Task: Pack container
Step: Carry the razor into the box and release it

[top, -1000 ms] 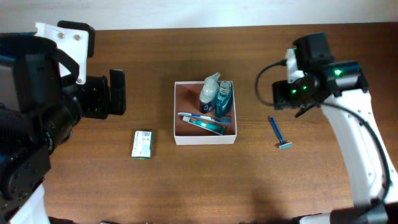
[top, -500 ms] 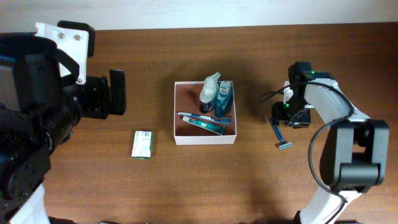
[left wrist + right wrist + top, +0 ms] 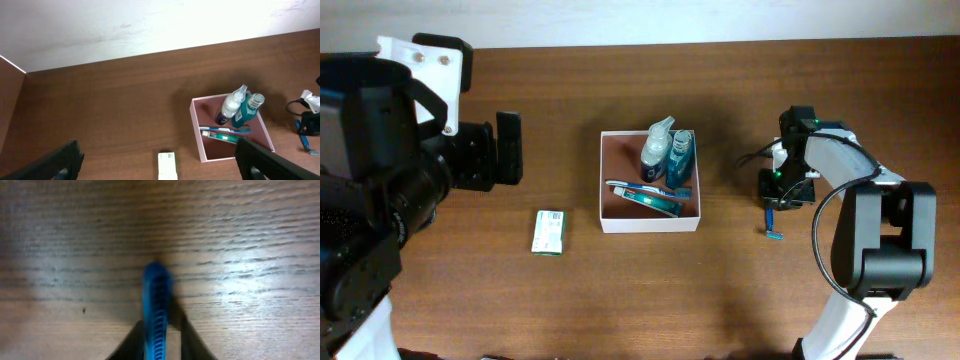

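Observation:
The container (image 3: 650,225), a square white-walled box with a reddish-brown floor, sits mid-table and also shows in the left wrist view (image 3: 196,135). Inside it are a spray bottle (image 3: 658,145), a teal bottle (image 3: 681,158), a toothpaste tube (image 3: 655,202) and a toothbrush (image 3: 645,188). To its right a blue razor (image 3: 773,222) lies on the wood. My right gripper (image 3: 775,196) is down over its handle, and the wrist view shows the handle (image 3: 156,305) held between the two dark fingers of that gripper (image 3: 160,326). My left gripper (image 3: 160,162) hangs wide open high above the table's left side.
A green-and-white flat packet (image 3: 549,231) lies left of the container, below the open left gripper (image 3: 167,167). A pale wall borders the table's far edge (image 3: 150,30). The right arm's cable (image 3: 752,160) loops between the container and the razor.
My right arm dropped from above the table onto the razor and its fingers closed on the handle. The razor swung from slanted to nearly straight. The left arm stayed still.

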